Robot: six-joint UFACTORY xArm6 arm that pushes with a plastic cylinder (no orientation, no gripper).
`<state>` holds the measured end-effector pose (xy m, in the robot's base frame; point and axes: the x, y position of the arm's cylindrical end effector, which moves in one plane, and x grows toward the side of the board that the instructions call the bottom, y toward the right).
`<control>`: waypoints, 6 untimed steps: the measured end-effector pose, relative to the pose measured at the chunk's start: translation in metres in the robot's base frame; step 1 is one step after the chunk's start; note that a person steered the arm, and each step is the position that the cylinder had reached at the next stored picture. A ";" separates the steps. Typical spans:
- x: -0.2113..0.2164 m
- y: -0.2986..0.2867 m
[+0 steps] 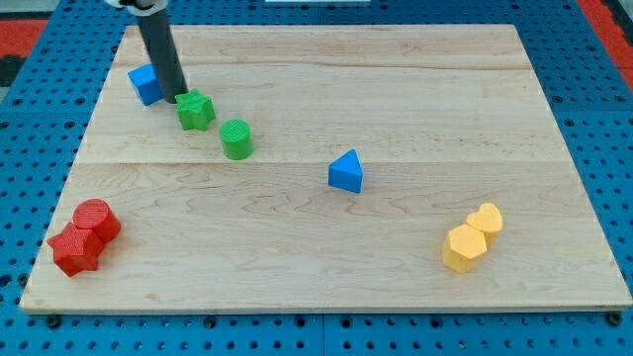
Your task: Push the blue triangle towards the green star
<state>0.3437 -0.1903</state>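
Note:
The blue triangle (346, 172) lies right of the board's middle. The green star (195, 109) lies at the upper left. My tip (179, 99) stands at the star's upper left edge, touching or nearly touching it, between the star and a blue cube (146, 84). The rod rises from the tip toward the view's top. The triangle is far to the right of and below my tip.
A green cylinder (236, 138) sits just right of and below the star, on the line toward the triangle. A red cylinder (97, 221) and a red star-like block (74, 249) lie at lower left. Two yellow blocks (485, 220) (463, 247) lie at lower right.

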 end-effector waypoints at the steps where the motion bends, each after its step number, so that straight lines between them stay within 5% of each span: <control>1: 0.004 -0.025; 4: -0.056 -0.044; 6: -0.005 0.177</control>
<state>0.3383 -0.0133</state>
